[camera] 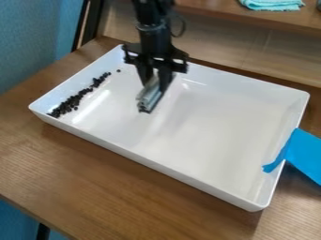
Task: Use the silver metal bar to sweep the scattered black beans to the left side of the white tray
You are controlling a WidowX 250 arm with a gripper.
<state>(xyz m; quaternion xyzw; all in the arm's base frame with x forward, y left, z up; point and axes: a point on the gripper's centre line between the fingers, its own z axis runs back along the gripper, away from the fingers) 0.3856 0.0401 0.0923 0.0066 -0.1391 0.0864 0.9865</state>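
Note:
The black gripper [154,83] hangs over the left half of a white rectangular tray [207,126], pointing down. It is shut on a grey, ridged object [149,95] that slants down and left between its fingers, with a dark lower end. Whether this object touches the tray floor I cannot tell. Left of the gripper, many small dark pieces [72,102] lie in a line along the tray's left wall, and a single one [118,71] sits apart near the upper end.
A bright blue sheet or piece of tape [302,154] hangs over the tray's right wall. The tray stands on a wooden table [125,187]. A teal folded cloth [272,4] lies on a wooden shelf [213,10] behind. The tray's raised walls surround the gripper.

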